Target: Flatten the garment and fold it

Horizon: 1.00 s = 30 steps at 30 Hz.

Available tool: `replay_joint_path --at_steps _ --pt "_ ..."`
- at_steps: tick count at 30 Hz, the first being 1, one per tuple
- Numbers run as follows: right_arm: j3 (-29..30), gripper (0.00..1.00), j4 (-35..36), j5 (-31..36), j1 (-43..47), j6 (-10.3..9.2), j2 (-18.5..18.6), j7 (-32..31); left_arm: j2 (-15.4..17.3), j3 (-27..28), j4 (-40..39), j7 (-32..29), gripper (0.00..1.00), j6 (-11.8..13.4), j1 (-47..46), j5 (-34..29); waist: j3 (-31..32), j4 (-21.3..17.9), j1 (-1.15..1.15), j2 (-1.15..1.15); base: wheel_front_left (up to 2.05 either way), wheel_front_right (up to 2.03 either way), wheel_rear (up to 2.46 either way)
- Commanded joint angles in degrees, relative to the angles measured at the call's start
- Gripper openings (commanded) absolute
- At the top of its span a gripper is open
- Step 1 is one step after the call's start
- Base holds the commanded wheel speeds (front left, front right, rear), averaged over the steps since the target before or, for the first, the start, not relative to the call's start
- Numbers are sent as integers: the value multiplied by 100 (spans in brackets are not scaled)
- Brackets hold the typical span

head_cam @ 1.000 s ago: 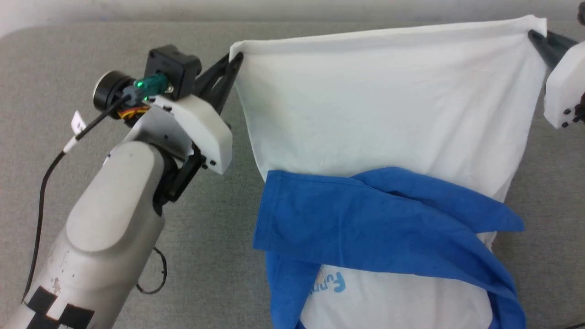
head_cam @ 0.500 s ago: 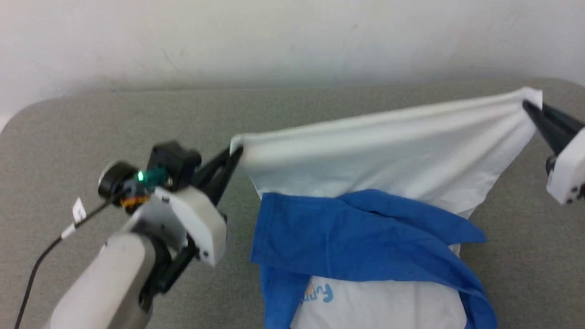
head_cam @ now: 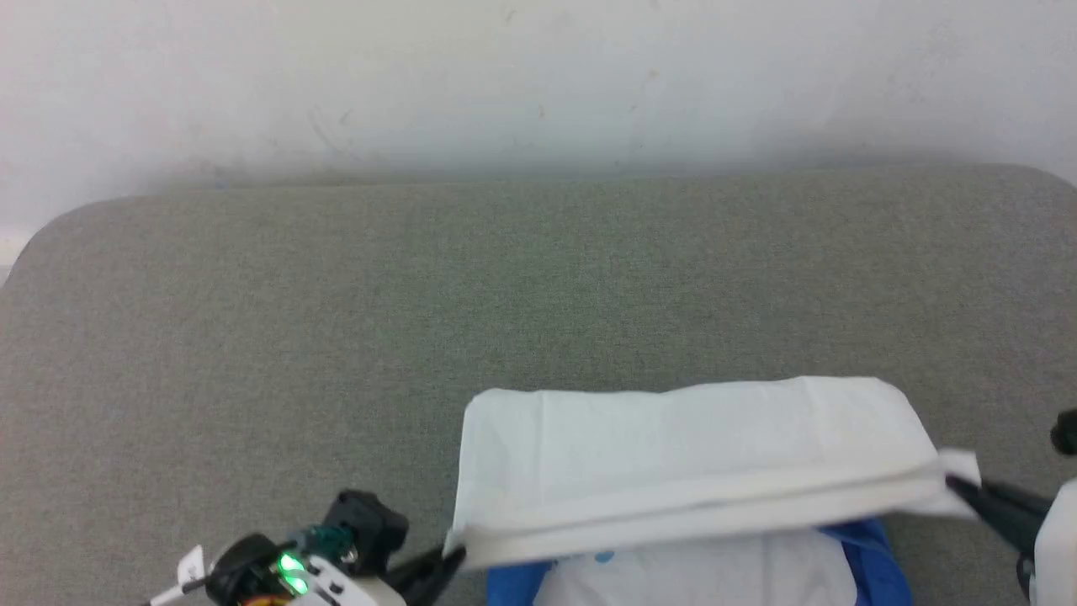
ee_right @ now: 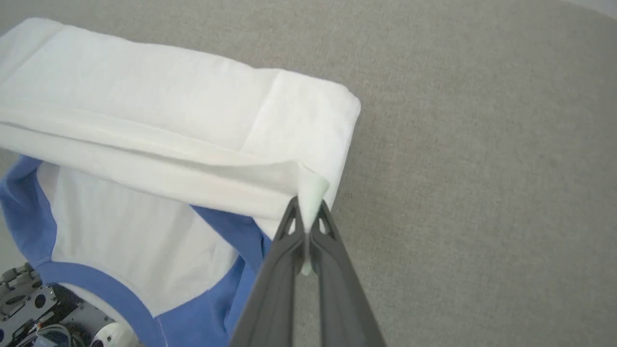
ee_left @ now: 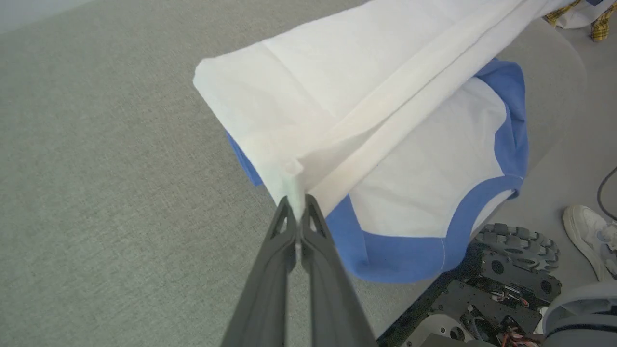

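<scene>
Head view: shows one garment (head_cam: 698,454), white with blue edges, low on the grey desk (head_cam: 336,337), its white panel doubled back toward the robot into a long flat band. Offers no readable writing, just a light-blue speck under the band's near edge. Pinches the band's two ends in closed jaws: left gripper (head_cam: 446,560) at the lower left, right gripper (head_cam: 959,486) at the right. Differs from a second ago: then held the white panel spread wide, with two crossed blue sleeves and "Fun" lettering bare below it; now covers both sleeves and nearly all the lettering. Takes in a pale wall (head_cam: 505,84) as well, so has tilted the camera upward.

Left wrist view: finds the left gripper (ee_left: 296,205) with two dark fingers pressed shut on a white corner of the garment (ee_left: 361,72); catches the blue-trimmed end at the desk's near edge, above the robot's base (ee_left: 511,270), and one white shoe (ee_left: 585,236) on the floor.

Right wrist view: finds the right gripper (ee_right: 306,212) clamped likewise on the opposite white corner of the garment (ee_right: 144,106).
</scene>
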State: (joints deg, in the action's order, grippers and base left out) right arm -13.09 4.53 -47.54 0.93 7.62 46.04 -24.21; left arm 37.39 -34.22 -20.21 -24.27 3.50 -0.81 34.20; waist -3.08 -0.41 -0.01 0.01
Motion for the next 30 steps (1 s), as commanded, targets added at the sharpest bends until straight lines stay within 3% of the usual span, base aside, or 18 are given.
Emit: replay_joint_path --at_steps 1,11,20,22,23,24,25,26,30 --pt "161 0 193 -124 365 -13 -48 -393 97 -131 -37 -155 0 -100 149 87 -49 -3 1 -1 0 0 0" --pt "528 0 926 -158 1281 -13 -315 -1898 30 -633 407 -496 0 -475 112 122 -342 -14 1 -1 0 0 0" --pt "24 0 677 462 1195 -13 -217 -2015 -126 -1005 1248 -338 0 -829 -175 -133 -479 42 1 -1 0 0 0" --pt "-147 0 559 519 1149 -13 -180 -1972 -155 -1068 1451 -272 15 -884 -242 -165 -471 56 1 -1 0 0 0" --pt "-215 0 503 527 1126 -13 -172 -1940 -165 -1111 1551 -244 27 -907 -278 -201 -457 63 1 -1 0 0 0" --pt "-274 0 443 529 1103 -13 -178 -1904 -180 -1150 1643 -206 47 -926 -311 -235 -431 70 1 -1 0 0 0" --pt "-323 49 401 533 1070 -13 -197 -1829 -205 -1172 1736 -151 100 -937 -334 -258 -389 76 1 -1 0 0 0" --pt "-356 100 353 515 1042 -13 -227 -1763 -231 -1184 1820 -87 100 -943 -348 -279 -338 77 1 -1 0 0 0" --pt "-328 100 334 344 896 -13 -300 -1536 -327 -1121 2005 284 100 -954 -397 -282 -99 96 1 -1 0 0 0"
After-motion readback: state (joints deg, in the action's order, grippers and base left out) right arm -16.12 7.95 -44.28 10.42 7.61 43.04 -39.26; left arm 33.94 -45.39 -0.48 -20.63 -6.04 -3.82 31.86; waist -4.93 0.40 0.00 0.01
